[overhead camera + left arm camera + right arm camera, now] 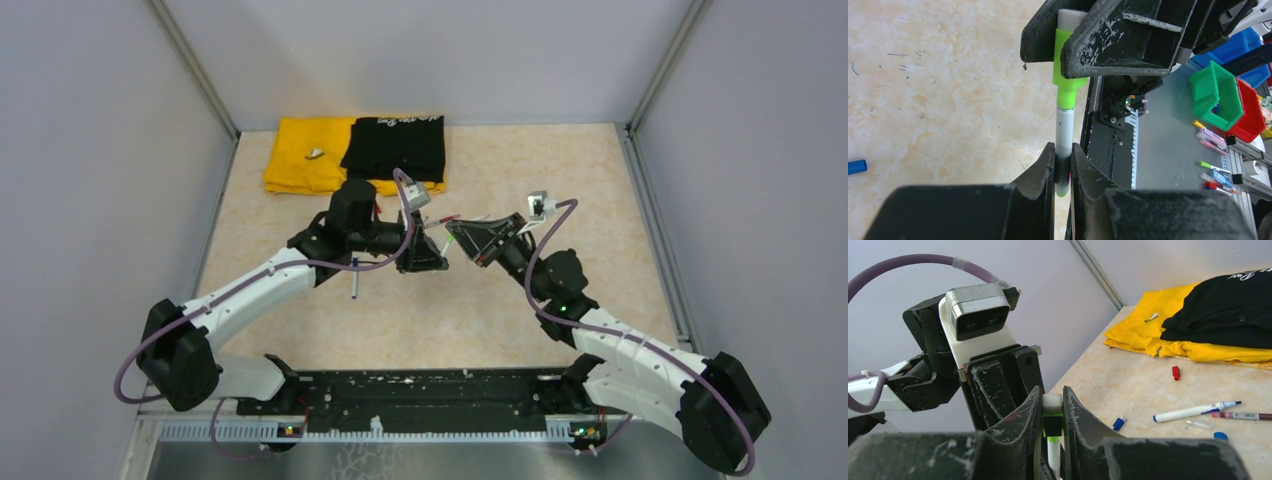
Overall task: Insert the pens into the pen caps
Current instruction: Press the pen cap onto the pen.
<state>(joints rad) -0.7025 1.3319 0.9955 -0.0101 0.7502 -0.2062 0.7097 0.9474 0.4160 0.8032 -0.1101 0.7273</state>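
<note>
My two grippers meet above the middle of the table. In the left wrist view the left gripper (1063,150) is shut on the lower end of a white pen (1064,130). The pen's upper end runs into a bright green pen cap (1066,75), with no gap showing between them. In the right wrist view the right gripper (1052,392) is shut on that green cap (1052,415), whose white end shows between the fingertips; the pen's barrel (1053,455) hangs below. From above, the left gripper (430,255) and right gripper (465,238) face each other tip to tip.
On the table lie a blue-tipped pen (1193,411), a maroon pen (1243,415), a red cap (1176,372) and two blue caps (1118,423) (1220,436). Another pen (354,278) lies by the left arm. A yellow cloth (300,155) and a black cloth (395,147) lie at the back.
</note>
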